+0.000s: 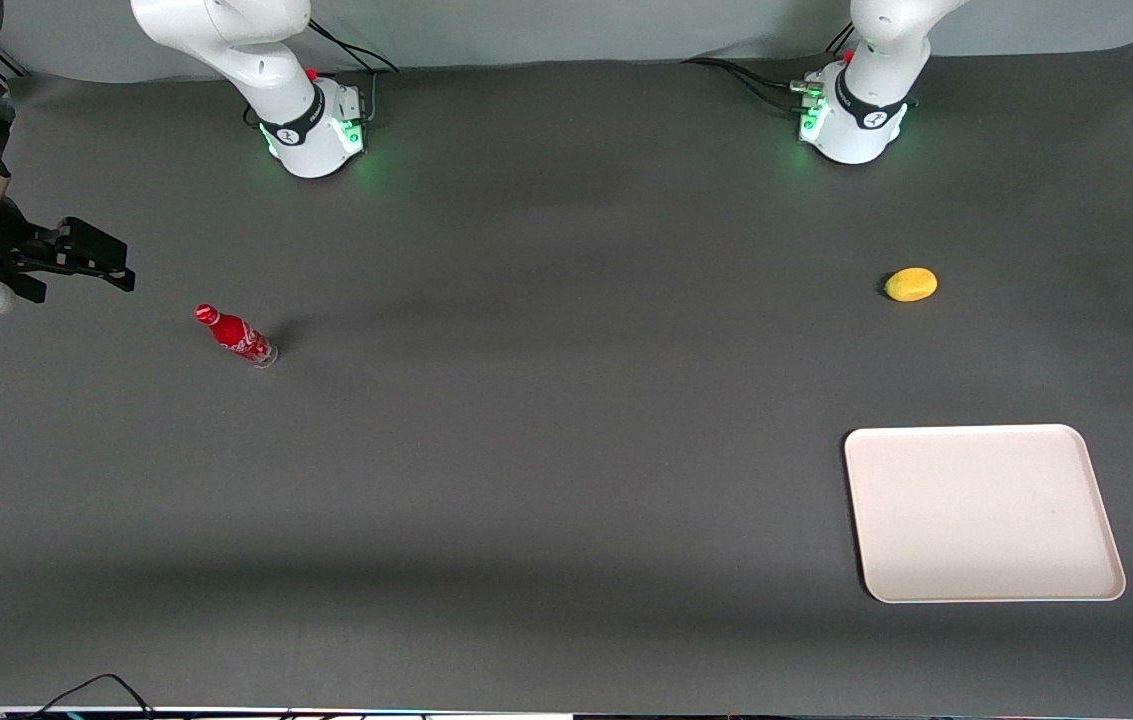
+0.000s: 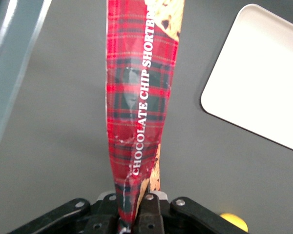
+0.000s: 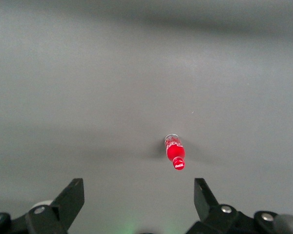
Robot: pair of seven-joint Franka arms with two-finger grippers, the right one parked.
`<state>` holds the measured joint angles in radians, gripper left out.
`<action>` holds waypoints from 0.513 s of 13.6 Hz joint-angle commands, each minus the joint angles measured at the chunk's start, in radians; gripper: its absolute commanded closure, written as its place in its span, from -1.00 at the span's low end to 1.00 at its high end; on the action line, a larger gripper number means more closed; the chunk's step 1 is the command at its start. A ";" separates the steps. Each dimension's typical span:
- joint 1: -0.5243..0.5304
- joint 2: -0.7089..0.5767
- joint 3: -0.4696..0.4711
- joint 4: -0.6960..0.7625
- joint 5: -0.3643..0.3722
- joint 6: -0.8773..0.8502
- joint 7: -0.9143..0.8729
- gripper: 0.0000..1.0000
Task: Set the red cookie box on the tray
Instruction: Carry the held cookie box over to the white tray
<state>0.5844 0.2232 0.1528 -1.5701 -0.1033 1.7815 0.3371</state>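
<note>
In the left wrist view my gripper (image 2: 132, 205) is shut on one end of the red cookie box (image 2: 139, 97). The box has a dark-red tartan print with cookies and hangs from the jaws well above the table. The cream-white tray (image 2: 263, 83) lies on the table below, off to one side of the box. In the front view the tray (image 1: 986, 515) lies bare near the front edge at the working arm's end of the table. Neither the gripper nor the box shows in the front view.
A yellow fruit (image 1: 911, 284) lies farther from the front camera than the tray; it also shows in the left wrist view (image 2: 234, 222). A small red bottle (image 1: 236, 336) lies toward the parked arm's end and also shows in the right wrist view (image 3: 175, 152).
</note>
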 commanded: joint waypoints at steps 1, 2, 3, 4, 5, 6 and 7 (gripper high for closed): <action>-0.038 -0.007 0.005 0.172 0.059 -0.164 -0.041 1.00; -0.049 -0.007 0.007 0.191 0.059 -0.184 -0.041 1.00; -0.067 -0.007 0.007 0.193 0.059 -0.183 -0.041 1.00; -0.092 -0.007 0.008 0.194 0.059 -0.177 -0.041 1.00; -0.131 -0.004 0.013 0.194 0.057 -0.171 -0.041 1.00; -0.170 -0.001 0.019 0.196 0.057 -0.165 -0.038 1.00; -0.204 0.007 0.019 0.196 0.057 -0.160 -0.036 1.00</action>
<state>0.4527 0.2097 0.1521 -1.4060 -0.0602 1.6239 0.3154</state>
